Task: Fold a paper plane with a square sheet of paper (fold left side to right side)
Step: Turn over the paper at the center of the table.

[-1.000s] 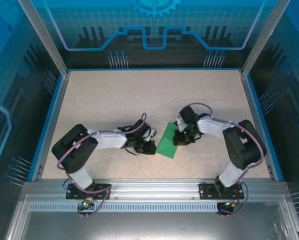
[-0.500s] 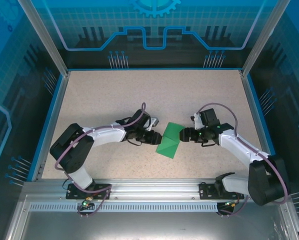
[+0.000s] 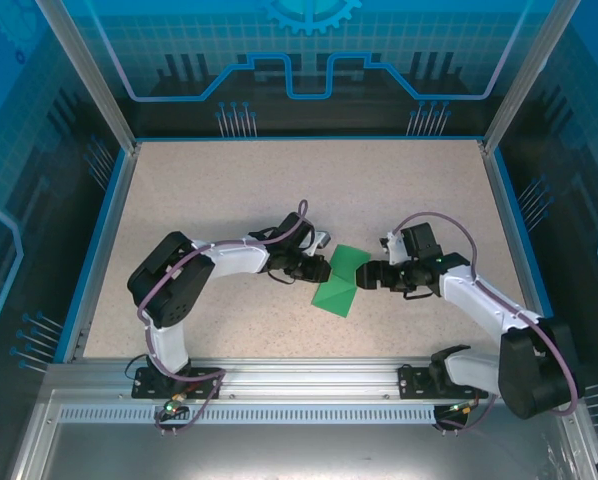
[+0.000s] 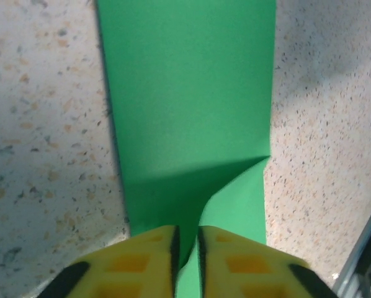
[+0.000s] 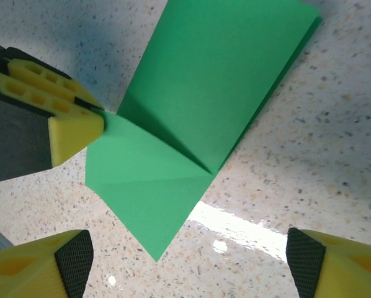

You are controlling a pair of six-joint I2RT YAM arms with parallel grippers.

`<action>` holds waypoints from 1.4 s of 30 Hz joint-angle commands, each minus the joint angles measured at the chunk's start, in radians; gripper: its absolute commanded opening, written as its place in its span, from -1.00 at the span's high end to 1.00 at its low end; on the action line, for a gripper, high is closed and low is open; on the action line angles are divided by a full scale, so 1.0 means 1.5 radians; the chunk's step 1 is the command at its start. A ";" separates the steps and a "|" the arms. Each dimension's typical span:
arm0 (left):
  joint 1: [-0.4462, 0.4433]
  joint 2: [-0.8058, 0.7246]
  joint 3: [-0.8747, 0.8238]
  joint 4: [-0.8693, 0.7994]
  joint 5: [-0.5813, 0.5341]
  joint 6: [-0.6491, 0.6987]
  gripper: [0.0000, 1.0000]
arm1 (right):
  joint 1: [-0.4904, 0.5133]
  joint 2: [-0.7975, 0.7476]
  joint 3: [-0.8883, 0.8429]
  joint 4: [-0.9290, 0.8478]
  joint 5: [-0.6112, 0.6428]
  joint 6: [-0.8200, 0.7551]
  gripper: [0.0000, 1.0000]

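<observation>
The square sheet of paper is bright green and lies folded into a narrow strip with a triangular flap turned over at one end. My left gripper is shut on the sheet's left edge. In the left wrist view the green paper runs into the thin gap of the left gripper. From the right wrist the sheet shows its diagonal crease, and the left gripper's yellow fingers pinch the flap's corner. My right gripper hovers at the sheet's right edge, the gripper open and holding nothing.
The speckled beige table is bounded by a blue rim and clear enclosure walls. An aluminium rail with both arm bases runs along the near edge. Bare tabletop stretches behind the arms.
The right gripper lifted off the paper, drew back to its right edge and opened. The left gripper moved right, opened briefly, then shut on the sheet's left edge.
</observation>
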State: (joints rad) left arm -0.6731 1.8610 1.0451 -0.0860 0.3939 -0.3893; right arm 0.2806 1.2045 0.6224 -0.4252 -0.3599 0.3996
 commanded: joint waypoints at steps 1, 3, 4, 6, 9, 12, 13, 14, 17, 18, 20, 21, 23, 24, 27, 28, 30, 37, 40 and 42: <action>0.005 -0.009 0.004 0.010 0.007 0.004 0.82 | -0.009 0.018 -0.007 0.025 -0.059 0.013 -0.72; 0.005 -0.017 -0.007 0.017 0.004 0.001 0.86 | -0.008 0.027 -0.011 0.048 -0.083 0.025 -0.74; 0.006 -0.022 -0.011 0.020 0.003 0.001 0.88 | -0.008 0.031 -0.013 0.063 -0.096 0.033 -0.75; 0.006 -0.029 -0.017 0.020 -0.002 -0.001 0.89 | -0.008 0.044 -0.015 0.088 -0.121 0.049 -0.76; 0.007 -0.040 -0.029 0.023 -0.011 -0.003 0.90 | -0.009 0.071 -0.018 0.127 -0.160 0.078 -0.76; 0.008 -0.052 -0.041 0.029 -0.015 -0.005 0.90 | -0.008 0.103 -0.018 0.154 -0.190 0.104 -0.76; 0.010 -0.056 -0.044 0.030 -0.017 -0.005 0.89 | -0.008 0.113 -0.018 0.163 -0.196 0.113 -0.76; 0.009 -0.058 -0.047 0.030 -0.019 -0.005 0.89 | -0.008 0.121 -0.018 0.170 -0.200 0.119 -0.76; 0.010 -0.063 -0.054 0.031 -0.019 -0.005 0.89 | -0.005 0.139 -0.018 0.198 -0.213 0.136 -0.74; 0.010 -0.063 -0.055 0.031 -0.019 -0.006 0.89 | -0.003 0.146 -0.018 0.205 -0.216 0.139 -0.72; 0.010 -0.064 -0.059 0.035 -0.020 -0.008 0.90 | 0.002 0.161 -0.012 0.208 -0.219 0.142 -0.67; 0.011 -0.064 -0.061 0.037 -0.021 -0.008 0.89 | 0.003 0.171 -0.009 0.210 -0.219 0.144 -0.62; 0.012 -0.064 -0.063 0.038 -0.022 -0.008 0.89 | 0.008 0.189 -0.003 0.217 -0.221 0.148 -0.55; 0.012 -0.065 -0.062 0.038 -0.022 -0.008 0.89 | 0.011 0.200 -0.001 0.220 -0.222 0.149 -0.50; 0.012 -0.066 -0.062 0.038 -0.025 -0.011 0.88 | 0.020 0.227 0.009 0.231 -0.228 0.154 -0.38; 0.011 -0.066 -0.062 0.037 -0.025 -0.011 0.87 | 0.024 0.234 0.011 0.235 -0.230 0.155 -0.30; 0.012 -0.067 -0.062 0.037 -0.027 -0.012 0.84 | 0.028 0.244 0.016 0.241 -0.233 0.154 -0.13; 0.025 -0.102 -0.075 0.041 -0.031 -0.027 0.47 | 0.025 0.249 0.028 0.252 -0.222 0.132 0.78; 0.047 -0.152 -0.102 0.053 -0.028 -0.050 0.20 | 0.009 0.231 0.025 0.274 -0.232 0.116 0.90; 0.064 -0.196 -0.124 0.059 -0.029 -0.066 -0.04 | -0.012 0.211 0.016 0.311 -0.260 0.110 0.93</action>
State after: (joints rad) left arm -0.6117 1.6611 0.8948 -0.0231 0.3534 -0.4454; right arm 0.2989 1.5642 0.6434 -0.0391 -0.6975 0.5980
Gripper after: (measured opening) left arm 0.489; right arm 0.050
